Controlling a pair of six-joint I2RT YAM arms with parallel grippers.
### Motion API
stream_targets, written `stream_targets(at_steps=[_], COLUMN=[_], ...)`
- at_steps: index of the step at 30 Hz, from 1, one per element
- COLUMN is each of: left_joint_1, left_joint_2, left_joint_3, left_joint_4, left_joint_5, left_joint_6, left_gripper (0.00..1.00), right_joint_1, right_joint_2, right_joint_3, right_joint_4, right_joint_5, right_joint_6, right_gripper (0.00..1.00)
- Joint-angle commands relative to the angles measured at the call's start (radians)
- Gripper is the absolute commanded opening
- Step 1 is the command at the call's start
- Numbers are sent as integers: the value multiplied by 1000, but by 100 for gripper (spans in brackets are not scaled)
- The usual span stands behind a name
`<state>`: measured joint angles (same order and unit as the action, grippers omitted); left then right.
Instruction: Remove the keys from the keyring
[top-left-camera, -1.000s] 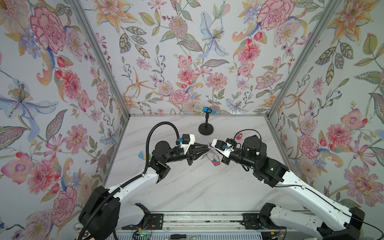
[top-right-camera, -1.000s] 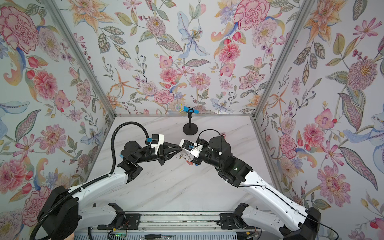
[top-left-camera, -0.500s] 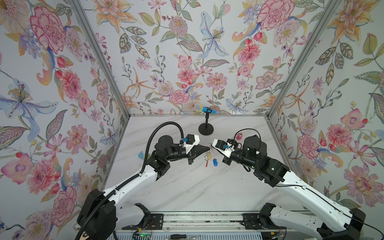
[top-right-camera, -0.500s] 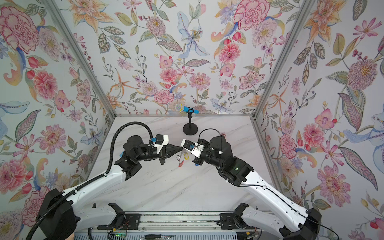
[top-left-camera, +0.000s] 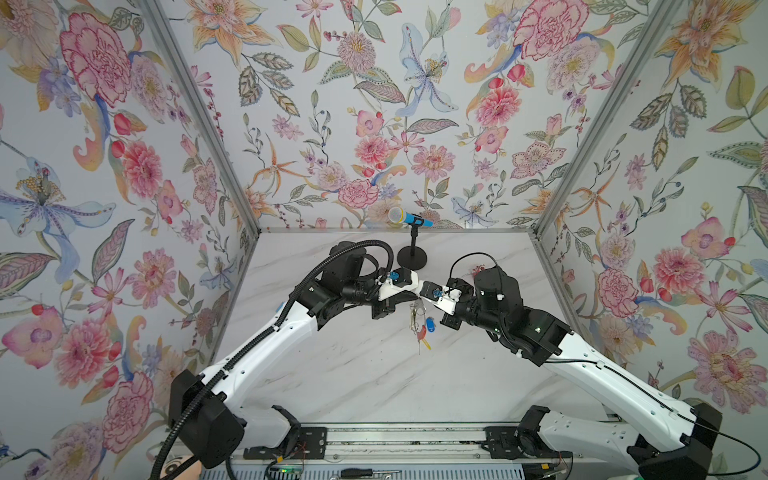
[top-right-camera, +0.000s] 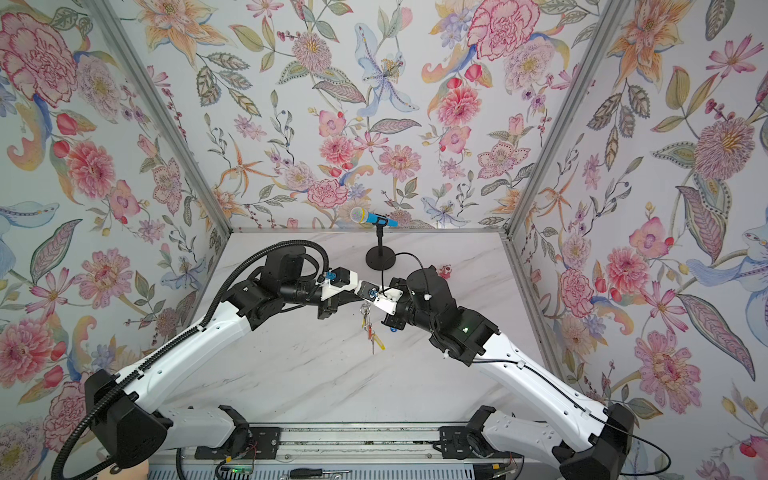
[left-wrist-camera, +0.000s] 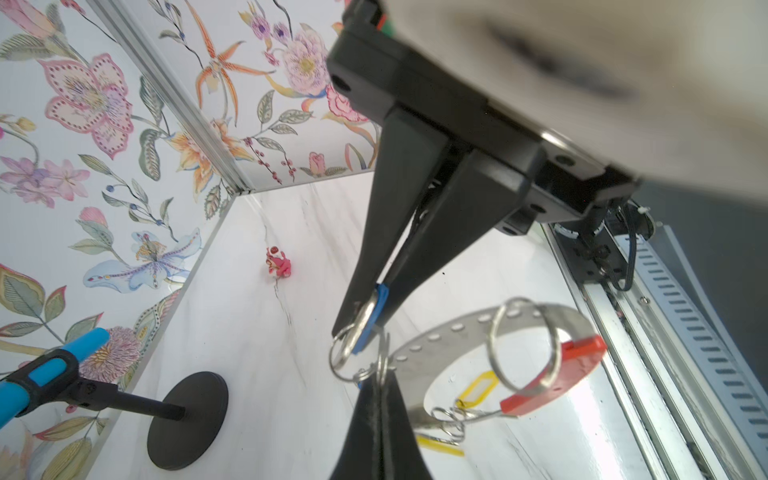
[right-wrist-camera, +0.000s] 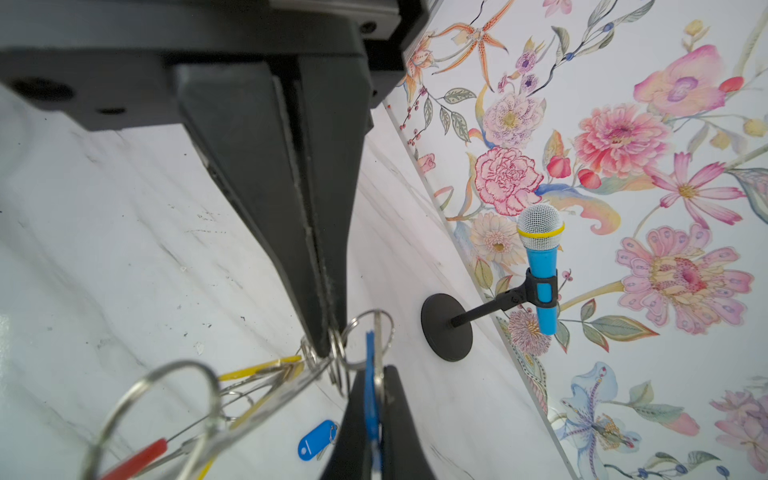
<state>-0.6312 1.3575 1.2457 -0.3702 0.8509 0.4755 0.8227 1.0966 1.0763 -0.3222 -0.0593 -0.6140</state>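
The left gripper (right-wrist-camera: 326, 345) is clamped tight on a small split ring (left-wrist-camera: 376, 363) at the top of the bunch and holds it up off the bench (top-left-camera: 374, 374). Just beside its tips hangs the keyring (left-wrist-camera: 457, 328), its perforated grey band and red sleeve (left-wrist-camera: 552, 382) clear of the surface. Keys with yellow tags (left-wrist-camera: 478, 388) dangle from the band on their own little rings; how many there are cannot be told.

The right gripper (left-wrist-camera: 365, 320) meets the left tip to tip. It is closed on a blue tag (left-wrist-camera: 377, 303), whose split ring appears to be linked into the ring that the left gripper pinches.

Further right, a loose blue-tagged key (right-wrist-camera: 316, 440) lies flat on the bench, apart from the bunch.

Judging from this, one key is already off the keyring and the blue-tagged one between the grippers is being worked free but is not yet separate. The yellow-tagged keys are untouched, so more than half of the job looks to be left.
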Motion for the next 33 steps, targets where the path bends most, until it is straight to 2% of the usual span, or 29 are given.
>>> stream_targets(at_steps=[1,6,10,19,26,27,33], left_joint_1=[-24,-36,-38,-38,-35,-33,15], left_joint_2=[40,74,71,115,87,78,-21], left_joint_3=[56,117,133,185,116,101,-28], left_joint_4=[-148,-194,-176,-218,-147,-121,83], left_joint_5=[-11,30,61,89,55,35,-7], left_joint_6=[113,172,175,173,129,112,-49], left_gripper=[0,0,0,1,22,29,44], right_joint_1=[30,44,45,43,37,36,25], right_joint_2=[20,50,66,67,41,37,22], right_joint_3=[56,66,57,42,24,21,1], right_joint_4=[42,29,24,50,77,79,98], right_joint_5=[-21,20,68,98,82,79,70], right_joint_6=[-26,-54,-70,-74,-55,-54,-41], right_gripper=[0,0,0,0,0,0,0])
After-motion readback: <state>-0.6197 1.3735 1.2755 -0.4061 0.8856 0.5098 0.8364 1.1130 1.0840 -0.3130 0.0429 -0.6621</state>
